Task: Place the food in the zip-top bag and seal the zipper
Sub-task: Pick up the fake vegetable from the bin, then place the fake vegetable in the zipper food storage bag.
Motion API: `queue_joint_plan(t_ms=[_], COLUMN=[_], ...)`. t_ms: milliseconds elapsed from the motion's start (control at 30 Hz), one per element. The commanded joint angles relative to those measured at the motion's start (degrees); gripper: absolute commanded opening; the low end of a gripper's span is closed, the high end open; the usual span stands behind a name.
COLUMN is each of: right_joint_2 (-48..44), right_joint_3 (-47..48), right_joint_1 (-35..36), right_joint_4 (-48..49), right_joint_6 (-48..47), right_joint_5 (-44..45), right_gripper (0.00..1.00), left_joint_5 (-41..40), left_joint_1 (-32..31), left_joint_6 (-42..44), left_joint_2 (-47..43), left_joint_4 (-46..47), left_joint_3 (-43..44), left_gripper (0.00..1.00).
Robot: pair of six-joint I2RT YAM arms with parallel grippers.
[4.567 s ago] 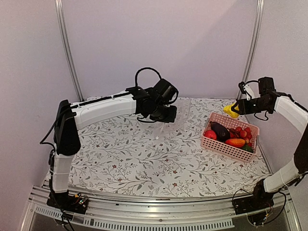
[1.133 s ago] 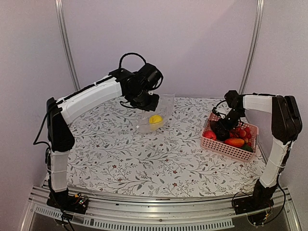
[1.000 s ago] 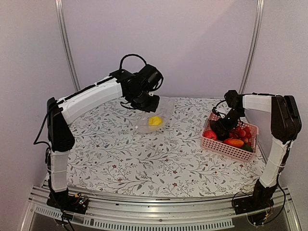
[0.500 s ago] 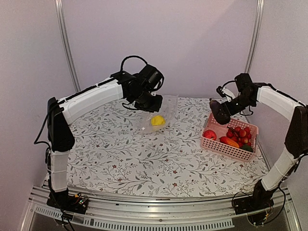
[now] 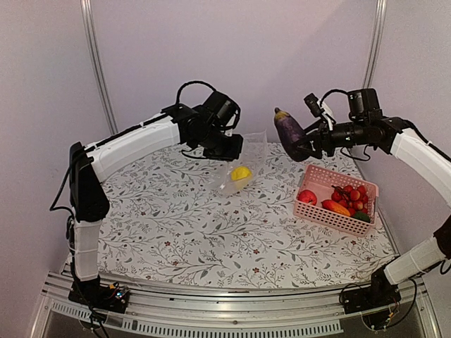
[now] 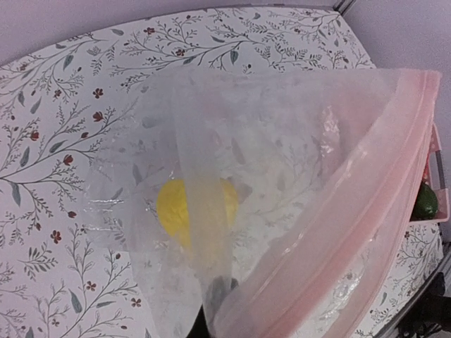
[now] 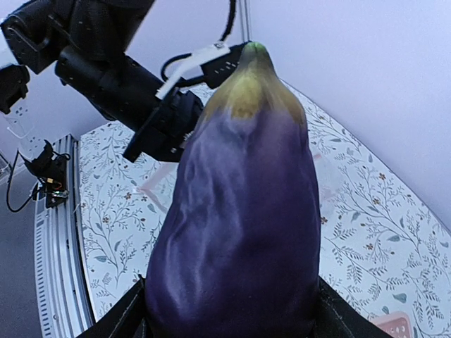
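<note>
Purple eggplant (image 5: 287,129) mostly hides right claw (image 5: 304,146).

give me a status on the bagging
Left fingers shut on zip-top bag. Right fingers gripping eggplant, airborne near bag. Lemon inside. Path between looks clear.

Soft, even pinkish light, faint shadows; wrist views close and slightly soft.

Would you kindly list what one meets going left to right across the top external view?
Yellow toy lemon in the clear plastic zip-top bag → dark purple toy eggplant held aloft → pink plastic lattice basket.
</note>
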Motion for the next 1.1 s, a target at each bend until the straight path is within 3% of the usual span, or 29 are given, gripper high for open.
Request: queue_joint_plan(t_ms=[0, 267, 533, 800, 1067], right_joint_2=[0.3, 6.2, 9.3, 10.1, 8.2], right_joint_3=[3.8, 10.8, 9.1, 3.0, 4.4], right_joint_1=[4.4, 7.7, 7.8, 8.1, 8.1], right_joint_4=[5.9, 11.7, 20.3, 25.0, 17.8], right_joint_6=[3.7, 8.4, 11.9, 12.1, 7.6], right_joint_5=[-6.3, -9.0, -8.5, -5.6, -2.4], right_gripper=[0.37, 0.43, 0.44, 0.62, 0.99], left_joint_5=[4.2, 11.1, 16.8, 20.1, 19.6], left_joint_1=[0.7, 0.7, 0.7, 0.8, 1.8], left_joint_6=[-2.0, -5.2, -7.8, -9.5, -11.4], left_joint_2=[-0.9, -4.0, -8.4, -10.5, -12.0], left_joint_4=[3.9, 9.6, 16.5, 20.6, 23.1], left_joint_3=[-0.2, -1.1, -5.0, -8.2, -12.1], left_gripper=[0.00, 0.00, 0.00, 0.00, 0.00])
